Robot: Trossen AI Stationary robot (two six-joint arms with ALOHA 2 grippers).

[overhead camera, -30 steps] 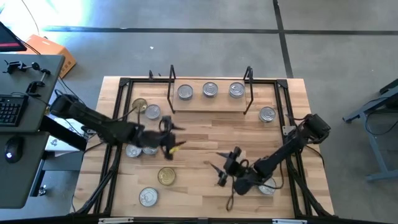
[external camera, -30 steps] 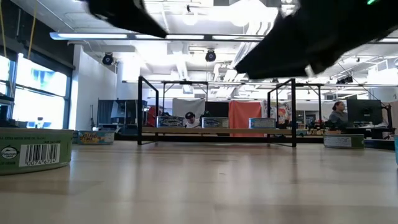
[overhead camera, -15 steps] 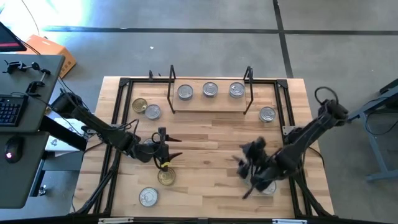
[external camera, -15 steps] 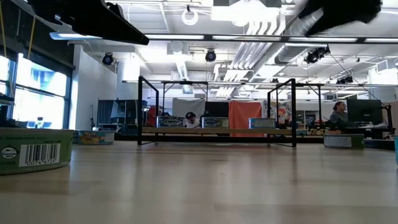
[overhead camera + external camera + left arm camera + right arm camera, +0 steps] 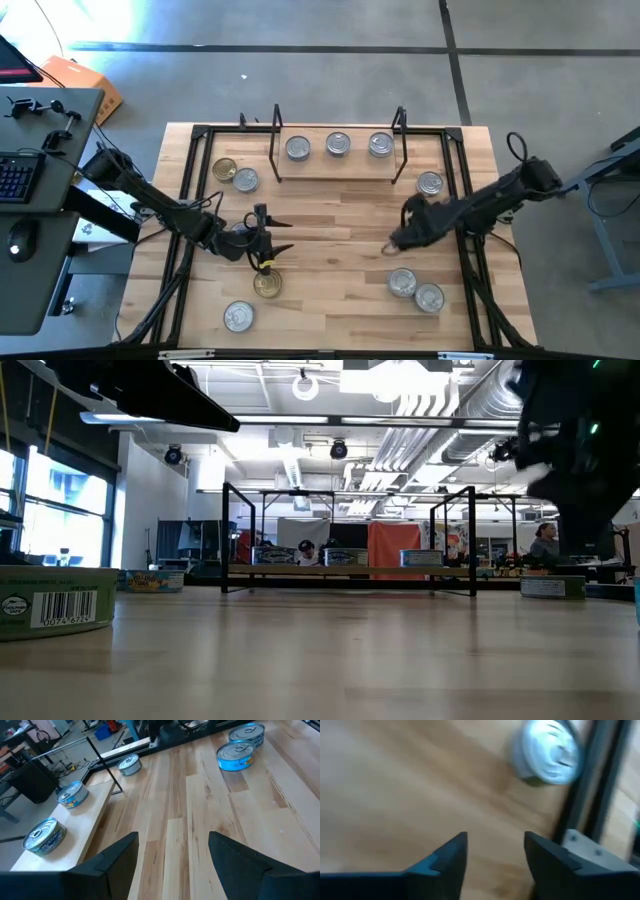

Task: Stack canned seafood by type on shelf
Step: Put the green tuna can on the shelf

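The shelf [image 5: 338, 165] stands at the table's far edge with three silver-lidded tins [image 5: 338, 145] in a row on its board; the low view shows it as the rack [image 5: 350, 570]. Loose tins rest flat on the table: a gold one [image 5: 225, 168] and a silver one [image 5: 245, 180] far left, a gold one [image 5: 267, 285] and a silver one [image 5: 238, 317] near left, one [image 5: 430, 183] right of the shelf, two [image 5: 402, 283] near right. My left gripper [image 5: 283, 237] [image 5: 172, 837] hovers open just beyond the near gold tin. My right gripper [image 5: 398, 240] [image 5: 495, 837] is open above the table right of centre.
A black frame [image 5: 190, 200] runs along the table's edges. The right wrist view shows a blurred silver tin [image 5: 547, 750] beside a black rail. A barcoded tin [image 5: 50, 600] sits close in the low view. Bare wood [image 5: 335, 215] lies between the arms. A desk [image 5: 40, 200] stands left.
My left gripper moved toward the near edge, to beside the near gold tin, then stayed still. My right arm swung from the table's middle to the right, then toward the far edge. The two near-right tins, one of them covered before, now show uncovered.
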